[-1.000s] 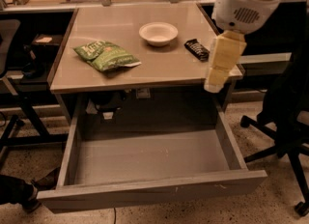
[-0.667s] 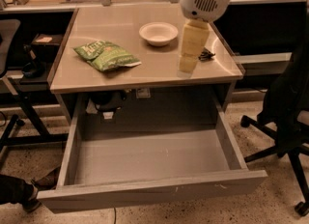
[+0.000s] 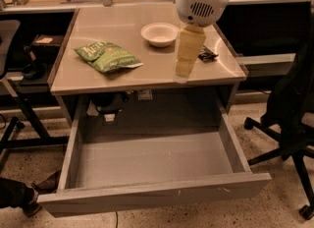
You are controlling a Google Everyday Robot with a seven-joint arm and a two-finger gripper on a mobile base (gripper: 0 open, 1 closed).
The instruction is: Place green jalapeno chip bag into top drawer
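The green jalapeno chip bag (image 3: 108, 56) lies flat on the left half of the desk top (image 3: 147, 70), with white lettering facing up. The top drawer (image 3: 157, 195) under the desk is pulled fully out, and its plain grey interior (image 3: 152, 158) holds nothing. My gripper (image 3: 182, 72) hangs from the white arm head (image 3: 201, 1) over the right-middle of the desk. It is well to the right of the bag and holds nothing that I can see.
A white bowl (image 3: 160, 34) sits at the back middle of the desk, just left of the gripper. A small black snack wrapper (image 3: 207, 54) lies right of the gripper. A black office chair (image 3: 289, 109) stands right of the drawer. Another desk frame (image 3: 19, 99) stands left.
My gripper has moved left from the desk's right edge to over the right-middle of the desk top. The bag, the bowl and the drawer have not moved.
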